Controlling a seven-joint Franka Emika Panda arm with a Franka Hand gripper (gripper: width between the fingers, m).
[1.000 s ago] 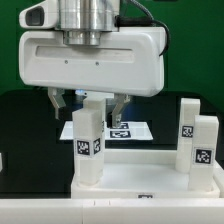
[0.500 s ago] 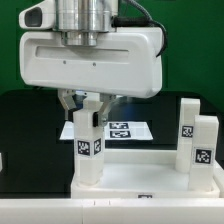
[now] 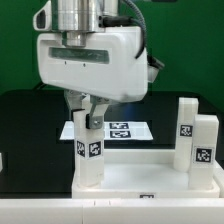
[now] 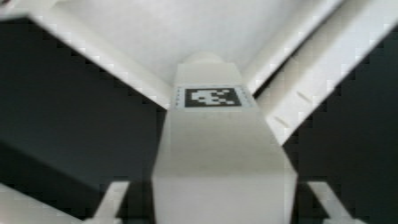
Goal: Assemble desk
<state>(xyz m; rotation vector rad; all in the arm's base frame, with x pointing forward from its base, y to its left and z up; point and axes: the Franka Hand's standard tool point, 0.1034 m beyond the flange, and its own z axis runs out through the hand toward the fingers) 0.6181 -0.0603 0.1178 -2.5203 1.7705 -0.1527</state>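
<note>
Exterior view: our hand (image 3: pixel 89 108) has gone from wide open above the leg (image 3: pixel 89 150) to clamped on its top end; both fingers (image 3: pixel 76 106) now press the leg's sides. Since the clamp, the wrist body has swung toward the exterior view's right, with the leg turned a little, so we read this as the start of screwing the leg into a corner socket of the desk top (image 3: pixel 140 180). The leg stands upright on the desk top's near corner at the exterior view's left, tag facing the camera. Two more legs (image 3: pixel 197 140) stand upright at the desk top's side toward the exterior view's right, well apart from the gripped leg and untouched. The marker board (image 3: pixel 125 130) lies flat behind the gripped leg, on the black tabletop (image 3: pixel 25 125).

Wrist view: we look straight down the gripped leg (image 4: pixel 217 150); its tag faces the camera and both fingers (image 4: pixel 326 205) flank it at the frame edge, closed on its sides. The desk top (image 4: pixel 267 30) shows beyond the leg's foot, its raised edges converging on that corner. The seat itself is hidden by the leg, so we can't tell how deep it sits.

Judgement: grasp done, turning is under way. Risk is the leg tilting or slipping in the fingers while it rotates.
</note>
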